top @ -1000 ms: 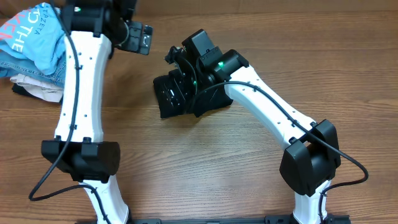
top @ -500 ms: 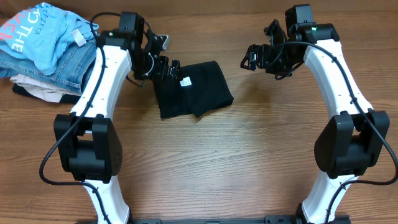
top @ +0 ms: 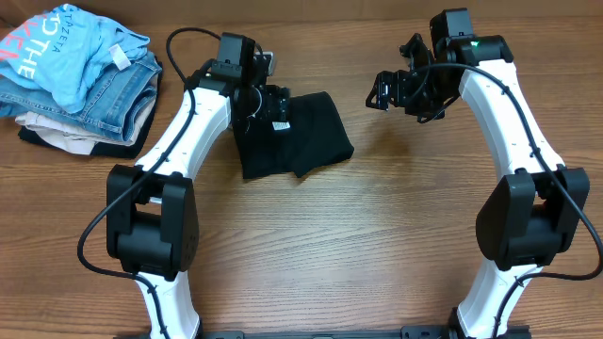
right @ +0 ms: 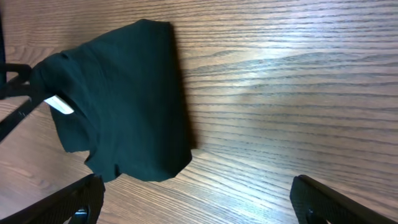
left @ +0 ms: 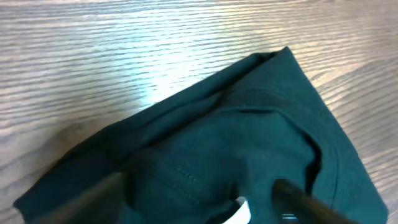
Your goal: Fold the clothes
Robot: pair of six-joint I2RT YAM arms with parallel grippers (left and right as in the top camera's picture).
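Note:
A folded black garment [top: 300, 139] lies on the wooden table at the centre back. It also shows in the left wrist view [left: 236, 137] and the right wrist view [right: 124, 106]. A white tag [left: 241, 211] sits on it. My left gripper [top: 268, 102] is low over the garment's upper left part. Its fingers [left: 202, 202] are spread open on either side of the tag area. My right gripper [top: 396, 90] is open and empty, raised to the right of the garment, with its fingers [right: 199, 202] wide apart over bare wood.
A pile of folded clothes [top: 71, 80], with a light blue printed shirt, jeans and a beige piece, lies at the back left corner. Wooden table [top: 330, 245] stretches in front of the garment.
My right arm pulled off the garment to the right within the last second. My left arm has swung right, onto the garment's upper left part.

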